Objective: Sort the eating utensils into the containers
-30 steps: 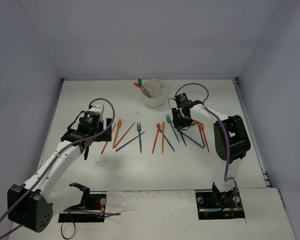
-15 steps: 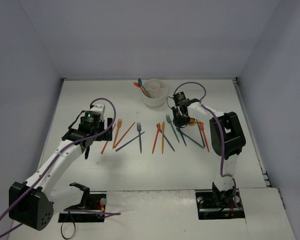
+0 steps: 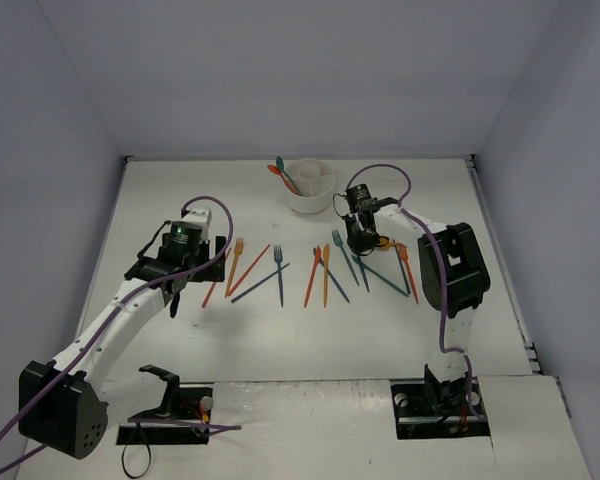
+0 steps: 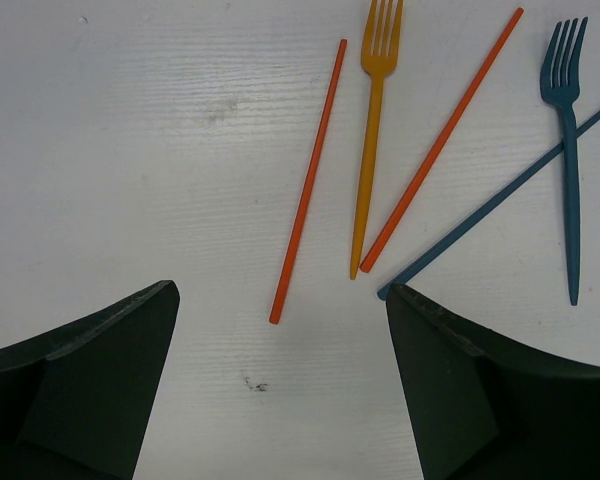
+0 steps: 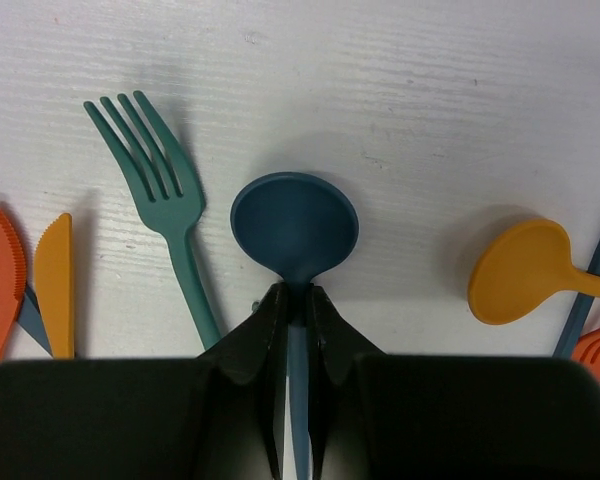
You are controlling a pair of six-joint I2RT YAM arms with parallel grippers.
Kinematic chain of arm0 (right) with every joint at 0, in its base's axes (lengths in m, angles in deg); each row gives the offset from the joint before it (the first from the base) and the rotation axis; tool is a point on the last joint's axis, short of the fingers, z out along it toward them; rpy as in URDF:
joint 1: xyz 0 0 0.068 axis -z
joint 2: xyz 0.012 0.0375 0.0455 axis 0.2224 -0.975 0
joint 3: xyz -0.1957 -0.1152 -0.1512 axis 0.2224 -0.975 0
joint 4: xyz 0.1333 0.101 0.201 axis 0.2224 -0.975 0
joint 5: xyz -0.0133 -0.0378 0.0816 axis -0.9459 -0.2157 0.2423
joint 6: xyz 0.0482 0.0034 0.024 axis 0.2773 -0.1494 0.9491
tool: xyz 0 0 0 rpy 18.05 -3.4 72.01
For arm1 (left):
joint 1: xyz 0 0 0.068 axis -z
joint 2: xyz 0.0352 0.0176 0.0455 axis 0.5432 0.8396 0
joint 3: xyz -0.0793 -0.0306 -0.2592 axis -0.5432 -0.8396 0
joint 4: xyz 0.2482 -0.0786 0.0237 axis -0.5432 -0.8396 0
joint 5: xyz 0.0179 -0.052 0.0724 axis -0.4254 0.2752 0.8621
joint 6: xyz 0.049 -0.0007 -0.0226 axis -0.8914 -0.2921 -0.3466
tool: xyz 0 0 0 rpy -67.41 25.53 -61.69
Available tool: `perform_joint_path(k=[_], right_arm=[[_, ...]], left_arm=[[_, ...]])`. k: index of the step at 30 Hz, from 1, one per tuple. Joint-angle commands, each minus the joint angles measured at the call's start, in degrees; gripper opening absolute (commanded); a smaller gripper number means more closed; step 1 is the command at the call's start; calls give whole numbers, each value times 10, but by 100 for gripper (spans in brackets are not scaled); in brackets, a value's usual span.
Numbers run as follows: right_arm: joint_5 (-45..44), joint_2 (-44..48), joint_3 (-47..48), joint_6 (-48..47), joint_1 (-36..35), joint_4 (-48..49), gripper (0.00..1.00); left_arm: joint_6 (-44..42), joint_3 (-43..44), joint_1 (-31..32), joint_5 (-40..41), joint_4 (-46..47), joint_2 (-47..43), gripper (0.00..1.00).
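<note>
**Top external view.** The small round white divided cup point(image 3: 310, 188) stands at the far middle of the tabletop point(image 3: 280, 340). A red-orange and a teal utensil lean out over its left rim. The loose utensils lie in two groups nearer than the cup. The right end effector point(image 3: 361, 243) is down on the right group. The left end effector point(image 3: 180, 300) hangs at the near left edge of the left group.

**Left wrist view.** The left end effector point(image 4: 280, 295) is released, jaws wide apart and grasping nothing. Beyond it lie two thin red-orange plastic sticks point(image 4: 308, 180), an orange-yellow plastic fork point(image 4: 372, 130) and a teal plastic fork point(image 4: 568, 150).

**Right wrist view.** The right end effector point(image 5: 298, 300) is clenched on the dark blue plastic spoon point(image 5: 294, 222), gripping the neck just behind the bowl. A teal plastic fork point(image 5: 160, 180) lies just to the left, apart from the spoon. An orange-yellow plastic spoon point(image 5: 520, 270) lies to the right.

**Handling.**
- The spoon appears light, thin, smooth and slightly flexible.
- The narrow neck may pivot between the pads.
- A firm, centred grip there seems adequate.
- Lift clear of the adjacent fork.
</note>
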Motion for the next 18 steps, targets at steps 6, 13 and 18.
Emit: perform_joint_path(k=[6, 13, 18], right_arm=[[-39, 87, 75, -66, -10, -1, 0], [-16, 139, 184, -158, -57, 45, 0], [35, 130, 243, -188, -86, 131, 0]], left_arm=[[-9, 17, -7, 7, 22, -13, 82], [-25, 21, -10, 23, 8, -47, 82], [-36, 31, -13, 28, -18, -76, 82]])
